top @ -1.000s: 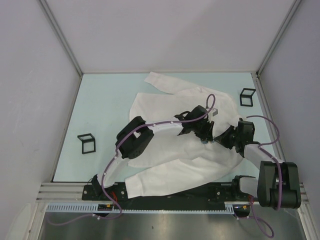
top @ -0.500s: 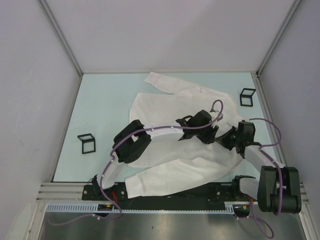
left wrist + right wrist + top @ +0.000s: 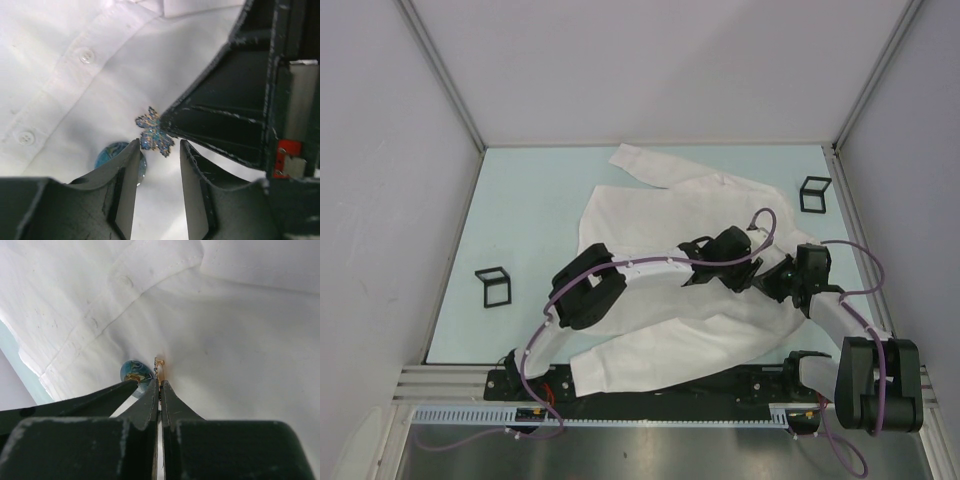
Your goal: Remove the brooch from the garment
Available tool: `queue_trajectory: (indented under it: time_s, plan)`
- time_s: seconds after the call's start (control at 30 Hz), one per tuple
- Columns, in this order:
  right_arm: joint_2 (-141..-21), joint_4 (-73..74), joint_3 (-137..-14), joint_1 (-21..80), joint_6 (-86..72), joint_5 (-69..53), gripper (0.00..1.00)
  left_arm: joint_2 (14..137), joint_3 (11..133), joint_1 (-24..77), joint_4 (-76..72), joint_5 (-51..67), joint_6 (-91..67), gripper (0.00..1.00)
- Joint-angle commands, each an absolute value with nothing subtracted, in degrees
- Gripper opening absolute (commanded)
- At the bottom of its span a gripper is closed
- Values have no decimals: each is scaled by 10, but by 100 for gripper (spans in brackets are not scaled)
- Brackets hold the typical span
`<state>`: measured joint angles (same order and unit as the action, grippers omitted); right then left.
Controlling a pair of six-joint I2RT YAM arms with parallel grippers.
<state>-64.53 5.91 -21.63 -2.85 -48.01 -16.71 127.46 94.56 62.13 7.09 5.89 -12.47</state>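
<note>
The left claw [image 3: 159, 150] is open, its two dark fingers standing on either side of the lower part of a glittery silver-blue snowflake-shaped brooch [image 3: 154, 132] without pressing on it. The right claw [image 3: 159, 385] is closed: its fingertips meet on a thin gold-coloured edge that sticks out just beyond them. In the left wrist view its pointed tip touches the upper right side of the brooch.

The brooch lies on the front of the large white long-sleeved collared shirt of thin cloth [image 3: 650, 200], just beside the stitched button strip with its small white round buttons [image 3: 87, 56]. A round glossy blue-green disc [image 3: 114, 154] sits on the cloth close to the brooch, partly hidden behind a left finger.

From above, the shirt is spread over the pale green tabletop [image 3: 530, 220], and both claws meet over its right half, hiding the brooch. Two small black wire cube frames [image 3: 493, 286] stand on the tabletop, well apart, one on each side of the shirt.
</note>
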Motion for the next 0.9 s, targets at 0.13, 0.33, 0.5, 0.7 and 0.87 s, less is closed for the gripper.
queue_trajectory:
  time_s: [0.13,0.33,0.5,0.7,0.87]
  plan:
    - [-629,79,-221,-28,-488,-156,3,1293,991,622,84,40,-129,41]
    - [-624,74,-221,-28,-490,-155,4,1288,977,622,70,61,-133,54]
    - [-624,72,-221,-23,-491,-156,4,1290,978,622,67,69,-135,56]
    - [-615,70,-221,-21,-491,-170,6,1300,988,622,74,60,-142,47]
    - [-596,71,-221,-19,-479,-171,9,1301,987,621,80,40,-150,32]
